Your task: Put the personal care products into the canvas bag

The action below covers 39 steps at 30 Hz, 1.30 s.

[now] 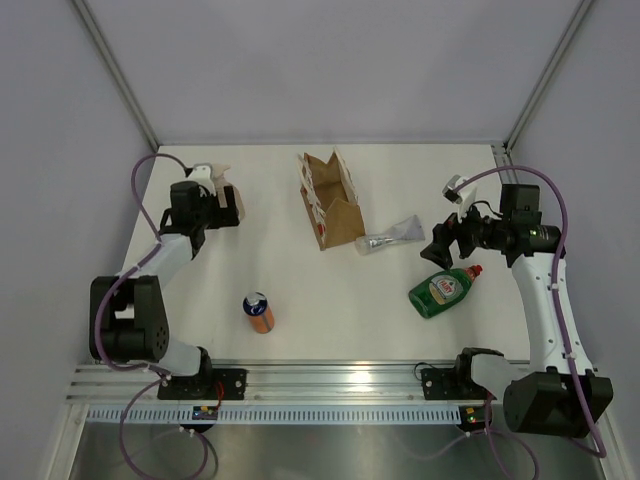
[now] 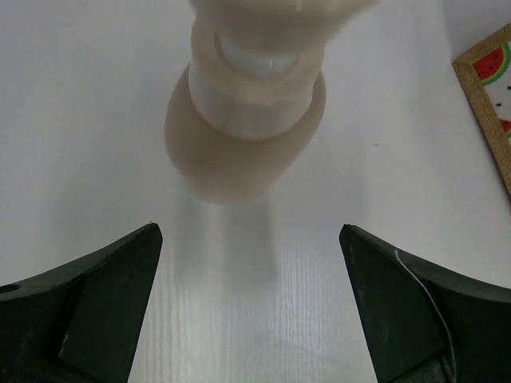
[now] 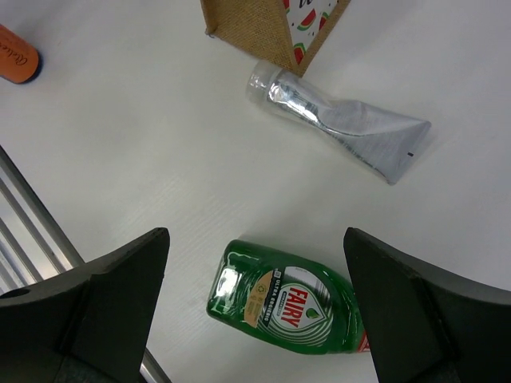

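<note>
The beige pump-top soap bottle (image 1: pixel 211 178) stands at the far left of the table. It fills the top of the left wrist view (image 2: pixel 247 104), just ahead of my open, empty left gripper (image 2: pixel 248 231), which also shows in the top view (image 1: pixel 222 202). The canvas bag (image 1: pixel 330 200) stands in the middle back, its corner with watermelon print showing at the edge of the left wrist view (image 2: pixel 491 96). The silvery squeeze tube (image 1: pixel 390 238) lies right of the bag (image 3: pixel 267 24), and shows in the right wrist view (image 3: pixel 343 120). My right gripper (image 1: pixel 438 250) is open and empty (image 3: pixel 255 235), above the table short of the tube.
A green Fairy dish-soap bottle (image 1: pixel 443 290) lies on its side under the right gripper (image 3: pixel 287 299). An orange can (image 1: pixel 259 312) stands at the front centre-left (image 3: pixel 16 56). A metal rail (image 1: pixel 320 380) runs along the near edge.
</note>
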Each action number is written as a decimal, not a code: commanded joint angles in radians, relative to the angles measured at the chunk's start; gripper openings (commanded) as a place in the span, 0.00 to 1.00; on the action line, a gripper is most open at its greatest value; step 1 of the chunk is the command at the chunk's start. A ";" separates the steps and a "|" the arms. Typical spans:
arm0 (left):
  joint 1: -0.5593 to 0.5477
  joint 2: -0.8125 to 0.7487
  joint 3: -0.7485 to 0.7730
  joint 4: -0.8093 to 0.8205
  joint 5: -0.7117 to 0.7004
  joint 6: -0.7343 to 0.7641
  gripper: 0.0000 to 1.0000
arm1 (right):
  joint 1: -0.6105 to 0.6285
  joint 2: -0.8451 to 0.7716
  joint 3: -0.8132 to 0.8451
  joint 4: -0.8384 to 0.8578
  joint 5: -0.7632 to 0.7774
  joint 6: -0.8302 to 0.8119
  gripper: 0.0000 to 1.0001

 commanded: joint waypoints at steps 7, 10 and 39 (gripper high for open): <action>0.003 0.204 0.312 0.127 0.037 0.113 0.99 | 0.002 0.032 0.003 0.018 -0.069 -0.046 0.99; 0.002 0.228 0.343 0.143 0.036 0.144 0.99 | 0.002 0.052 0.009 0.019 -0.065 -0.045 1.00; -0.055 0.084 0.331 0.123 0.202 -0.029 0.00 | 0.001 0.078 0.021 0.009 -0.065 0.009 0.99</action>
